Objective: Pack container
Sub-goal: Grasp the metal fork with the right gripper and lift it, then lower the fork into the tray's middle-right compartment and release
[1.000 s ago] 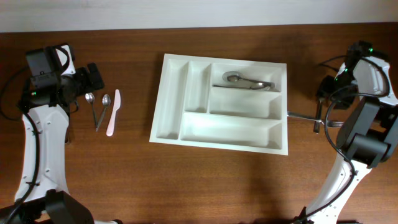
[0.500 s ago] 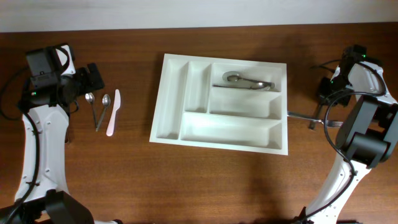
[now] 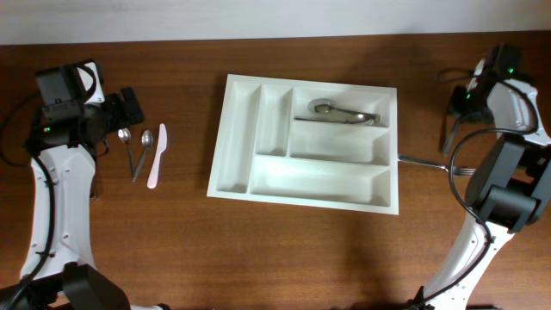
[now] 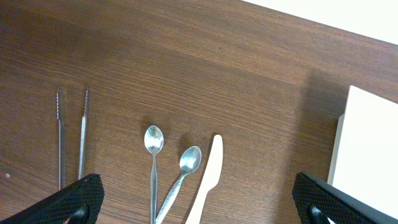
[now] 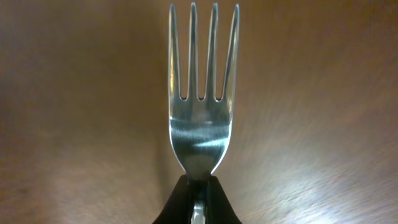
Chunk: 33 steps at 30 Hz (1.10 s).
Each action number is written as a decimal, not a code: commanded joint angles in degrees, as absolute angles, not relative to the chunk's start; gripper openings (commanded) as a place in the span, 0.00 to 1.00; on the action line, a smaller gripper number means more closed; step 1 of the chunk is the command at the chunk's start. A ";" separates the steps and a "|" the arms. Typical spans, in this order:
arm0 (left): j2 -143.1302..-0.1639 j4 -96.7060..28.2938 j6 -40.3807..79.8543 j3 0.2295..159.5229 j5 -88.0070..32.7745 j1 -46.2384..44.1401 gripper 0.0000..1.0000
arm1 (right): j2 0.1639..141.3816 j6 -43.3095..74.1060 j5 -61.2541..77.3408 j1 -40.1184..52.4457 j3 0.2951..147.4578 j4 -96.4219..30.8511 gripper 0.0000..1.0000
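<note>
The white container (image 3: 237, 138) lies mid-table, with metal utensils (image 3: 344, 114) in its far right compartment. To its right, my right gripper (image 3: 449, 136) is shut on a metal fork (image 5: 202, 106). In the right wrist view the fork's neck is pinched between the fingertips and its tines point away, above the blurred wood. My left gripper (image 4: 199, 211) stands open over two spoons (image 4: 153, 140) (image 4: 188, 160) and a cream plastic knife (image 4: 211, 168), touching none of them. The container's edge (image 4: 367, 143) shows at that view's right.
Metal tongs (image 4: 69, 137) lie left of the spoons. Another metal utensil (image 3: 426, 161) lies on the wood just off the container's right side. The table's far edge meets a white wall.
My right gripper has shut on the fork and moved from beside the container's right corner toward the far side of the table. The left arm has not moved.
</note>
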<state>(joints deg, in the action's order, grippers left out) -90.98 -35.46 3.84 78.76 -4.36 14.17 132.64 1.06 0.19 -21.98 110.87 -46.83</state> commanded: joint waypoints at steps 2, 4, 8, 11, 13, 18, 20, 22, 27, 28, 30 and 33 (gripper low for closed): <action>-91.39 -35.46 2.94 79.81 -5.15 14.41 0.99 | 131.72 -9.28 5.26 -21.32 121.56 -46.87 0.04; -91.39 -35.46 2.94 79.81 -5.15 14.41 0.99 | 131.61 -14.85 15.00 -20.45 126.50 -50.41 0.04; -91.39 -35.46 2.94 79.81 -5.15 14.41 0.99 | 131.59 -22.48 30.94 -16.62 136.07 -62.08 0.04; -91.39 -35.46 2.94 79.81 -5.15 14.41 0.99 | 131.59 -27.59 31.29 -12.23 137.88 -69.06 0.04; -91.39 -35.46 2.94 79.81 -5.15 14.41 0.99 | 131.61 -35.53 31.27 -9.10 137.73 -74.32 0.04; -91.39 -35.46 2.94 79.81 -5.15 14.41 0.99 | 131.61 -50.74 28.36 -1.48 136.75 -81.12 0.04; -91.39 -35.46 2.94 79.81 -5.15 14.41 0.99 | 131.61 -54.54 24.69 1.50 136.20 -81.95 0.04; -91.39 -35.46 2.94 79.81 -5.15 14.41 0.99 | 131.87 -59.13 21.76 4.05 135.76 -83.74 0.04; -91.39 -35.46 2.94 79.81 -5.15 14.41 0.99 | 132.90 -72.42 16.12 9.45 130.78 -87.26 0.04; -91.39 -35.46 2.94 79.81 -5.15 14.41 0.99 | 132.97 -73.41 16.01 9.82 129.12 -86.61 0.04; -91.39 -35.46 2.94 79.81 -5.15 14.41 0.99 | 133.21 -73.67 16.01 10.31 125.36 -84.29 0.04; -91.39 -35.46 2.94 79.81 -5.15 14.41 0.99 | 133.58 -73.67 16.01 10.76 120.75 -82.19 0.04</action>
